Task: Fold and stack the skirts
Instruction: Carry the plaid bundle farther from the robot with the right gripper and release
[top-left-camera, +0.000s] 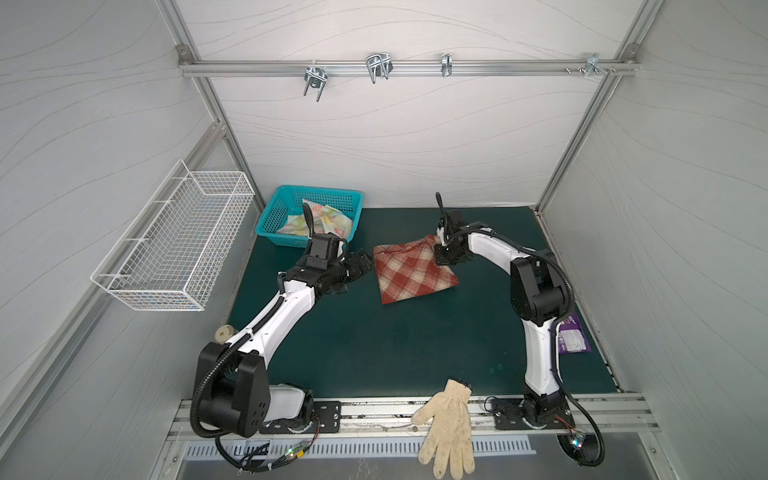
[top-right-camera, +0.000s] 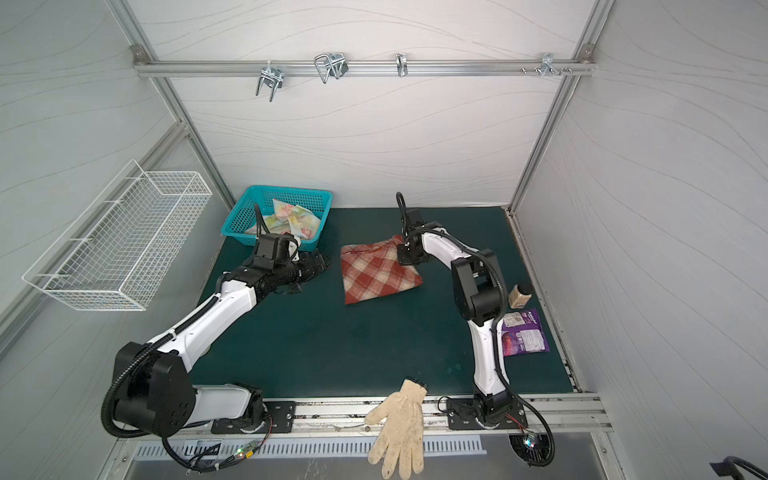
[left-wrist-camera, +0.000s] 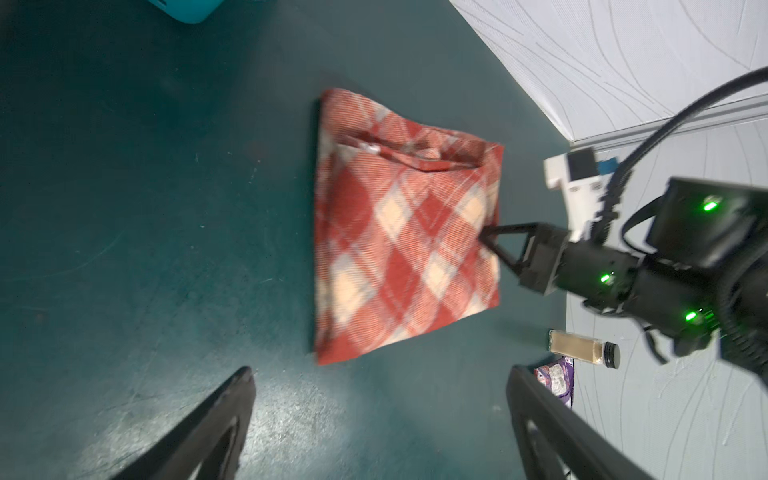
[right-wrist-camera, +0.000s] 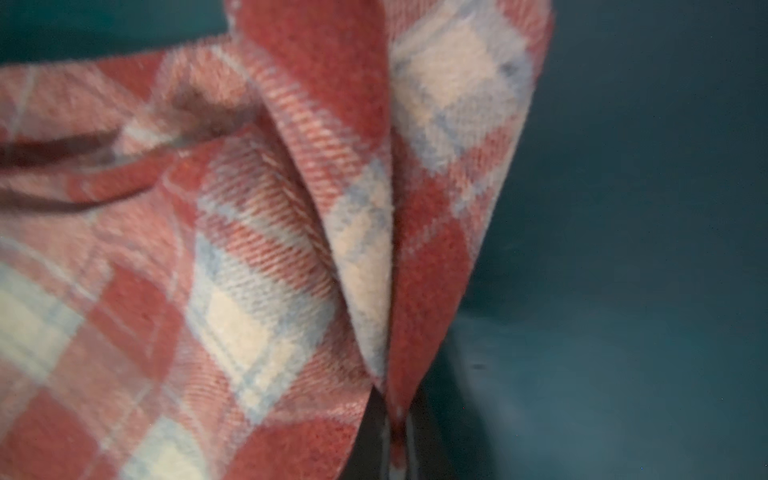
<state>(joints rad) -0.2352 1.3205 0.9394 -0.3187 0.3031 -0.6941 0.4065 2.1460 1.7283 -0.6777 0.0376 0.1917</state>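
Though shut hard on the right-hand edge of the plaid skirt (top-left-camera: 415, 272), holds only a narrow bite there with the right gripper (top-left-camera: 441, 254); seen close from the right wrist as thick layers pinched up into a ridge between closed jaws. Could lose the lower layer on a lift, given thick, springy cloth, and so open the fold instead of carrying it over. Could also drag the whole bundle across the green mat (top-left-camera: 395, 345) rather than fold it, with nothing pinning the opposite side, the left gripper (top-left-camera: 358, 266) spread wide, empty, near the skirt's left edge and apart from the cloth. Might bump that waiting gripper if swept leftward low. Would leave a skewed stack later if folded off-square.

Lies mid-mat, toward the back, already doubled into a nearly square panel and turned a little against the mat's edges. Points its waist opening toward the back wall, opposite edge toward the robot's bases. Shows hardly any long axis; judged from both top views, runs slightly longer left to right, along the waist edge. Leaves the floral skirt (top-left-camera: 320, 222) crumpled in the teal basket (top-left-camera: 320, 190) at the back left, well apart and not yet folded
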